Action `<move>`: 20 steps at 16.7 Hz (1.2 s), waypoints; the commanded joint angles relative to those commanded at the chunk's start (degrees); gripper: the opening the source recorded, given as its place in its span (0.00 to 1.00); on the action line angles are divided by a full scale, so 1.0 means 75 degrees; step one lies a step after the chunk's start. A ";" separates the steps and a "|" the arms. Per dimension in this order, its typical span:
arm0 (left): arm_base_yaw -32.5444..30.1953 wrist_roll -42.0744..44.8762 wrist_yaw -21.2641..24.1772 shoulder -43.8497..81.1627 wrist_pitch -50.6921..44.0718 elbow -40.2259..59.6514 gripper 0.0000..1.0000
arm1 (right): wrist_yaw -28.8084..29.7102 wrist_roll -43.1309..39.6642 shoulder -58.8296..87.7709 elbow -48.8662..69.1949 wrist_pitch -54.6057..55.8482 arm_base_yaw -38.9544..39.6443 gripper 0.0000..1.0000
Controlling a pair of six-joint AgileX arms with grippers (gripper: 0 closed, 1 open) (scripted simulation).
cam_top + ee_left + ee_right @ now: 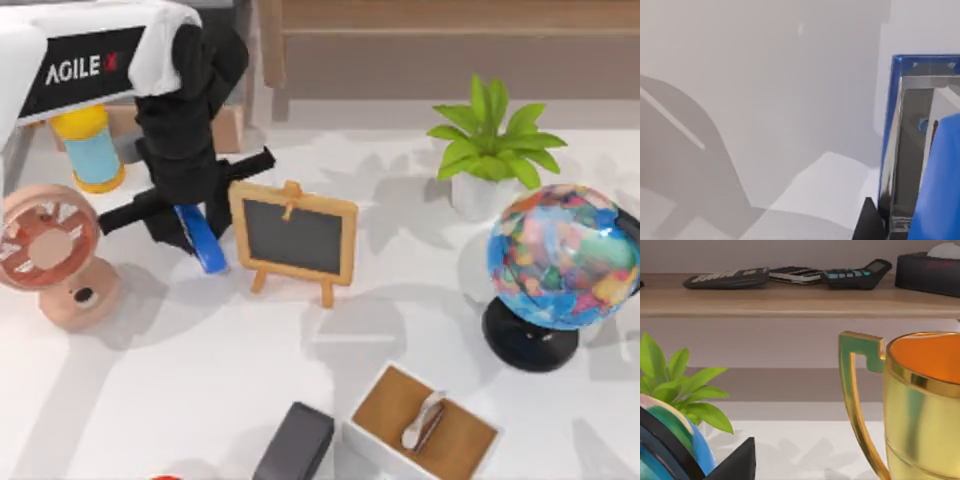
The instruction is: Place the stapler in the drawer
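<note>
Top view overhead; both wrist views close, only the right showing the globe [563,258].

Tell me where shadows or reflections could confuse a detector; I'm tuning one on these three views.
Top view: soft overlapping shadows spread across the white table, beside the chalkboard and globe. Left wrist view: a broad grey shadow crosses the surface, and the stapler shows mirror-like metal. Right wrist view: the gold trophy cup gleams with bright highlights.

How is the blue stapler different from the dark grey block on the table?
The stapler is bright blue and glossy; the block is dark grey and dull. The stapler is a slim bar with rounded ends, held at the left gripper beside the chalkboard; the block is thicker, squared, and lies free at the table's front edge. Both are elongated.
</note>
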 joint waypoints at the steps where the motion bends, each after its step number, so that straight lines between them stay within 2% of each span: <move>1: 0.0002 0.0013 -0.0014 -0.0146 0.0038 -0.0092 0.00 | 0.0000 0.0000 0.0000 0.0000 0.0000 0.0000 1.00; 8: 0.0004 0.0084 -0.0094 -0.0340 0.0054 -0.0239 0.00 | 0.0000 0.0000 0.0000 0.0000 0.0000 0.0000 1.00; 11: -0.0037 0.0551 -0.0259 -0.0098 0.0009 0.0190 0.00 | 0.0000 0.0000 0.0000 0.0000 0.0000 0.0000 1.00; 16: -0.0056 0.2791 -0.0489 0.0143 -0.0626 0.1721 0.00 | 0.0000 0.0000 0.0000 0.0000 0.0000 0.0000 1.00; 20: 0.0832 0.5167 -0.0478 -0.0335 -0.1892 0.3123 0.00 | 0.0000 0.0000 0.0000 0.0000 0.0000 0.0000 1.00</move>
